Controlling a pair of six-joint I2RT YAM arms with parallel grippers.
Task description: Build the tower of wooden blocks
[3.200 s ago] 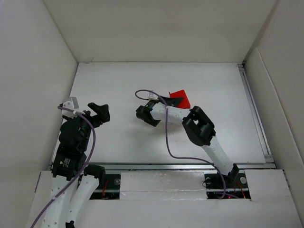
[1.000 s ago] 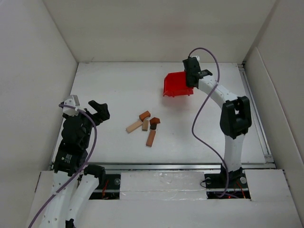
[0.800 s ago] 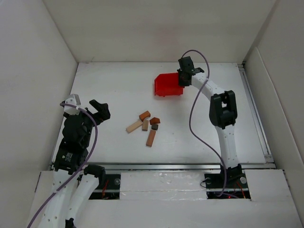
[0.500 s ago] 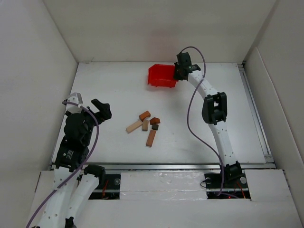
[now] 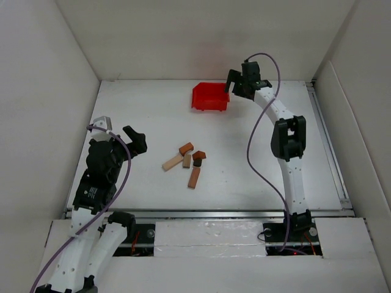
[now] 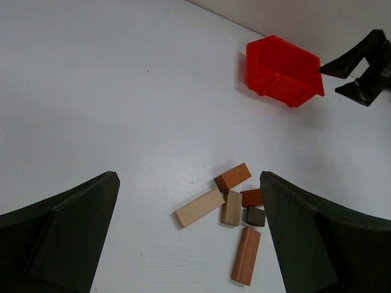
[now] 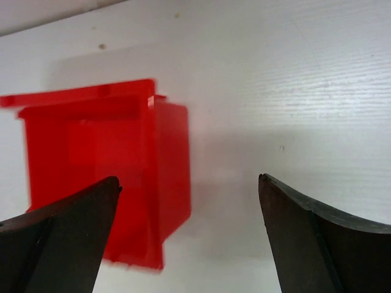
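Note:
Several small wooden blocks (image 5: 187, 160) lie flat in a loose cluster on the white table, none stacked. In the left wrist view I make out a light tan block (image 6: 199, 208), an orange-brown block (image 6: 233, 177), a dark reddish-brown block (image 6: 251, 198) and a longer orange-brown one (image 6: 246, 256). My left gripper (image 5: 119, 133) stands open to the left of the cluster, with the blocks framed between its fingers (image 6: 188, 177). My right gripper (image 5: 237, 83) is open at the far back, just right of a red bin, holding nothing (image 7: 189, 180).
The red plastic bin (image 5: 210, 97) sits on the table near the back wall, seen too from the left wrist (image 6: 282, 72) and, blurred, from the right wrist (image 7: 104, 165). White walls enclose the table on three sides. A metal rail (image 5: 330, 146) runs along the right edge.
My right gripper carried the red bin from mid-table to the back, then opened and let go of it; the bin now rests on the table. My left arm shifted slightly toward the blocks.

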